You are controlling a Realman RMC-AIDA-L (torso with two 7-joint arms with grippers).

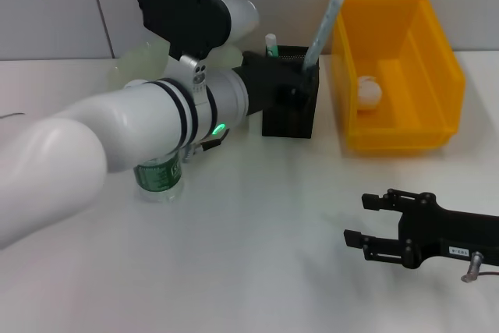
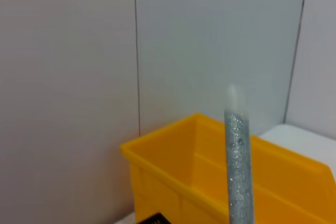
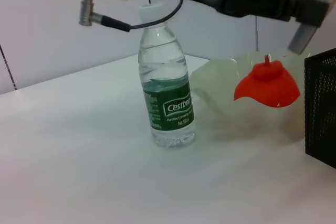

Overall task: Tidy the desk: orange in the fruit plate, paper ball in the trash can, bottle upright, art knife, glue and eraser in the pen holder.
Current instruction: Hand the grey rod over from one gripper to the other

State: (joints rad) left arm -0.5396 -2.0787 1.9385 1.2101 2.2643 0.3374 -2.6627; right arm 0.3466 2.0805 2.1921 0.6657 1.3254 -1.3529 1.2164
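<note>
My left gripper (image 1: 302, 77) is at the black mesh pen holder (image 1: 290, 118), shut on a long grey glittery stick (image 1: 326, 25) that is held up clear of the holder. I cannot tell whether it is the art knife or the glue. The stick also shows in the left wrist view (image 2: 239, 166). A white and green item (image 1: 270, 43) stands in the holder. The bottle (image 1: 160, 178) stands upright under my left forearm. The paper ball (image 1: 369, 90) lies in the yellow bin (image 1: 398, 5). The orange (image 3: 268, 85) sits in the pale plate (image 3: 220, 85). No eraser shows. My right gripper (image 1: 373, 222) is open and empty at the front right.
The pale fruit plate (image 1: 140, 64) is mostly hidden behind my left arm in the head view. The yellow bin stands right of the pen holder, close to it. The bottle (image 3: 167, 103) stands near the plate in the right wrist view.
</note>
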